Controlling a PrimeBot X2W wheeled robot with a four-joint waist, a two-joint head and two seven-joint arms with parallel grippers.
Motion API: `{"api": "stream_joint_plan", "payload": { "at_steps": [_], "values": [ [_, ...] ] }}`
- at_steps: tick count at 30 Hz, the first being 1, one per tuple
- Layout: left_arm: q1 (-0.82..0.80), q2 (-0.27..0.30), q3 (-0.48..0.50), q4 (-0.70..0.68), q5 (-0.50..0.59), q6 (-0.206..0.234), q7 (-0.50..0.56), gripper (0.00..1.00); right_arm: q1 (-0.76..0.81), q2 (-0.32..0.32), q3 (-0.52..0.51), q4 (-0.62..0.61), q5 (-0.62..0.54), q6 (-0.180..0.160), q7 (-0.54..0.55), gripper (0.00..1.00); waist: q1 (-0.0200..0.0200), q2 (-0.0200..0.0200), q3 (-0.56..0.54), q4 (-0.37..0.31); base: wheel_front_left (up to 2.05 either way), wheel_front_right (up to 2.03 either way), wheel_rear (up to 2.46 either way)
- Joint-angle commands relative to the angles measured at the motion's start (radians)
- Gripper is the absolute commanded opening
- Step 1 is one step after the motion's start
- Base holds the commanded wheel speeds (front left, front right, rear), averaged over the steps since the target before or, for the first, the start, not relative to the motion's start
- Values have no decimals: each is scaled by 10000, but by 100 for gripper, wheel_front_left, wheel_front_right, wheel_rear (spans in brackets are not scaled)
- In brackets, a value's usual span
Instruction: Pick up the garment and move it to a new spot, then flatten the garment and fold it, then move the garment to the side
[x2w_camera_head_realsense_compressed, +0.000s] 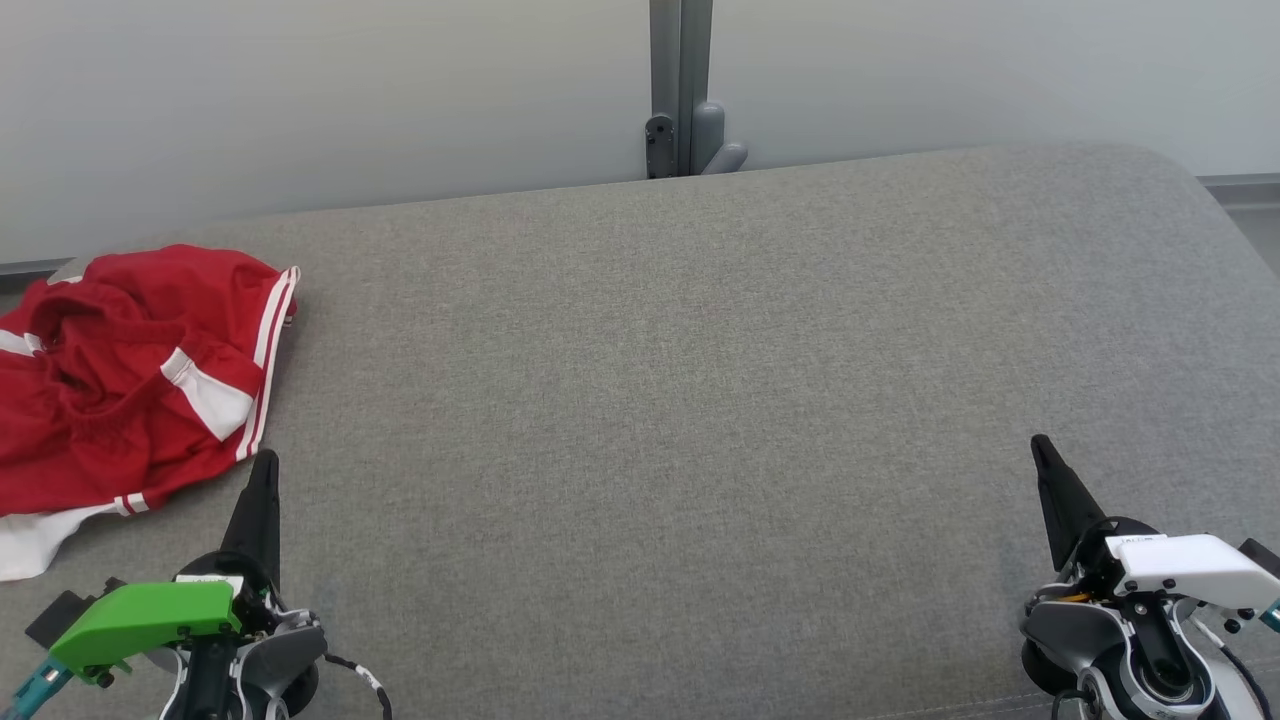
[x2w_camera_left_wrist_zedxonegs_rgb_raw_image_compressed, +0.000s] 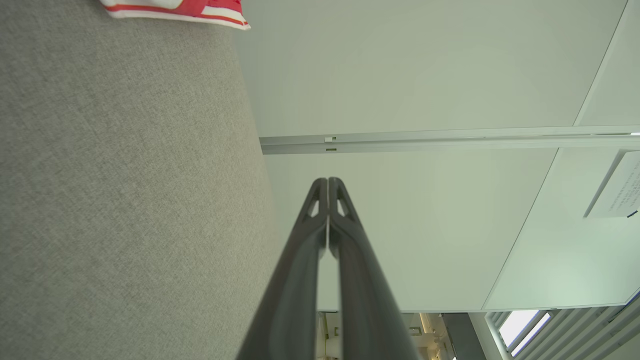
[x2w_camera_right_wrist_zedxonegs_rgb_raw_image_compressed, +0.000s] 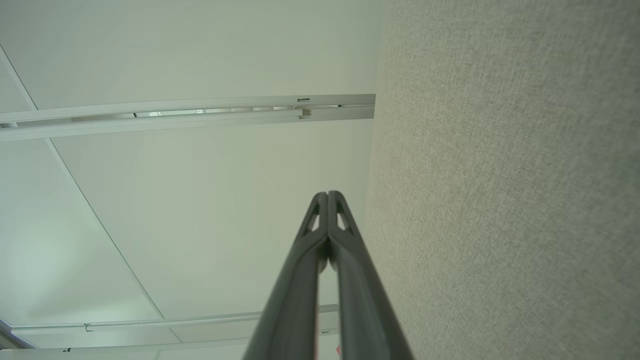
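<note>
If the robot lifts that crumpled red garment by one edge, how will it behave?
The red garment would probably hang limp, unfurling, since it lies crumpled in soft folds. It looks thin, so likely light. Pushed, it may bunch on the woven grey cushion.

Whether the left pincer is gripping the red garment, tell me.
No, the left pincer is shut on nothing; the red garment lies crumpled beside it on the grey cushion.

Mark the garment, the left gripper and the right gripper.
garment (x2w_camera_head_realsense_compressed: 105, 415), head view, on its crumpled red middle.
left gripper (x2w_camera_head_realsense_compressed: 265, 465), head view, at its closed fingertips.
right gripper (x2w_camera_head_realsense_compressed: 1042, 450), head view, at its closed fingertips.
</note>
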Motion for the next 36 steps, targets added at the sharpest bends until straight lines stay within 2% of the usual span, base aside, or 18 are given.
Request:
{"api": "stream_joint_plan", "payload": {
  "at_steps": [1, 36],
  "values": [
    [-115, 10, 13, -30, 3, -38, 14, 0, -107, -6, -3, -44, -53, 5, -9, 0, 0, 98, 0, 0, 0, 0, 0],
    [-115, 10, 13, -30, 3, -38, 14, 0, -107, -6, -3, -44, -54, 5, -9, 0, 0, 98, 0, 0, 0, 0, 0]
  ]
}}
